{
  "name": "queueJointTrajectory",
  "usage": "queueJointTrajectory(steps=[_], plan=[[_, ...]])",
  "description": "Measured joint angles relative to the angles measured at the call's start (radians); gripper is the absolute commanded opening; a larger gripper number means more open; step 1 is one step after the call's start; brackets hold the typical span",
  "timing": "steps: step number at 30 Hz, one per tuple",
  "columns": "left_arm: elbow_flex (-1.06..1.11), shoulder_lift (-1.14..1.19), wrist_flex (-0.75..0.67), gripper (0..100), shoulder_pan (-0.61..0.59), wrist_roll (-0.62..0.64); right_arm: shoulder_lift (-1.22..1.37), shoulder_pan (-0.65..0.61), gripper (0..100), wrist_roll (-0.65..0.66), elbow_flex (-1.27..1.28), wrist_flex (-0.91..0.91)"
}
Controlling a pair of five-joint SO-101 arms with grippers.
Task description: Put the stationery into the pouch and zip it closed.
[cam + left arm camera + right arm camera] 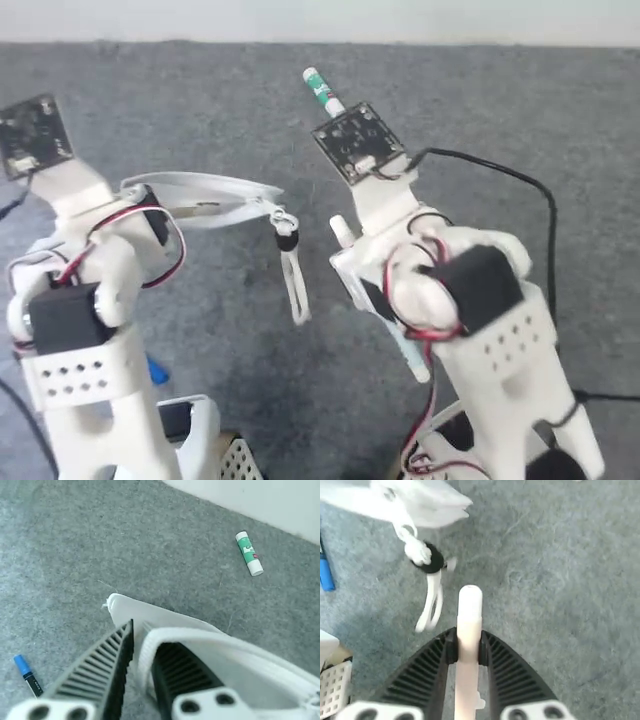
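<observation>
Here, a grey, felt-like tabletop (500,110) fills nearly the whole high view, with a thin band of pale wall (300,20) along the top edge.

The left pincer (137,640) is clamped on the rim of the white pouch (215,200), its ribbed black fingers (107,665) drawn close together with the fabric between them. In the high view the pouch is held off the surface, left of centre, stretching from that arm toward the middle of the frame. Its mouth looks parted. At the pouch's right end hangs a zip pull (287,238) with a dark bead, and a white strap (295,285) dangles below it.

The right pincer (468,635) is closed on a pale stick (469,610), which pokes out past the fingertips. In the high view this stick (342,232) sits just right of the hanging strap, apart from it.

A green-and-white glue stick (322,90) lies on the tabletop at upper centre, beside the right arm's camera board. A blue pen (157,372) lies at lower left, partly hidden by the left arm.
</observation>
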Motion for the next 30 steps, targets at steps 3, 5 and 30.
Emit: queueJointTrajectory(steps=[3, 5, 30], plan=[[0.037, 0.000, -0.006, 1, 0.003, -0.011, -0.038, 0.000, 0.6, 0.000, 0.000, 0.000], [0.060, 0.000, -0.023, 1, 0.003, -0.011, -0.061, -0.005, 0.7, 0.000, 0.000, -0.008], [0.081, 0.000, -0.049, 1, 0.000, -0.011, -0.187, -0.184, 0.7, -0.245, 0.000, -0.224]])
